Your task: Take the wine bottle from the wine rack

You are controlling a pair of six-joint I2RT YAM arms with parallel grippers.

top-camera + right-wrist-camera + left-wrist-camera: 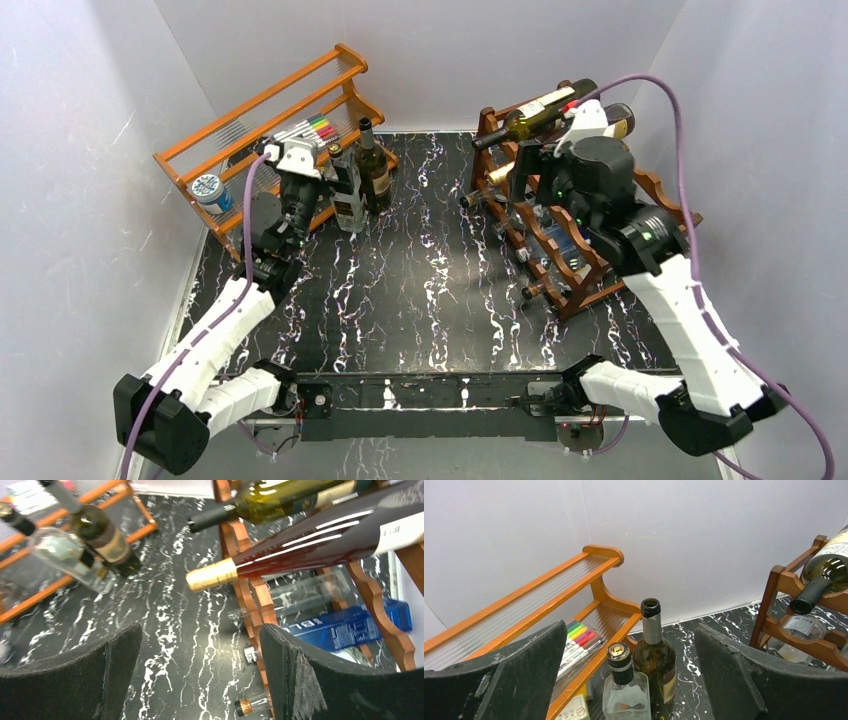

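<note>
Top external view shows the wine rack (pixel 572 297) standing slantwise near the far right corner of the desk (pixel 420 300), with a lighter orange rack (pixel 270 100) at the far left corner. A green wine bottle (pixel 535 112) lies on the wine rack's top tier, its dark neck pointing toward the middle of the desk. Beside it lies a red wine bottle (pixel 320 542), whose gold-foiled neck juts past the scalloped rail. Lower tiers hold a clear bottle (pixel 305 592) and a blue bottle (pixel 345 627). The right gripper (pixel 200 630) hangs over the rack's desk-side face with its jaws spread wide and nothing between them. The red bottle's neck lies just beyond the pads, untouched. At the far left, an upright wine bottle (pixel 655 655) and a clear spirit bottle (pixel 624 690) stand side by side on the desk, close against the orange rack's front. The left gripper (pixel 629 627) is just to the left of and above them, jaws wide apart, gripping neither. Coloured markers (pixel 581 637) lie on the orange rack's lower shelf, and a small blue-and-white jar (pixel 210 190) sits at its left end.
</note>
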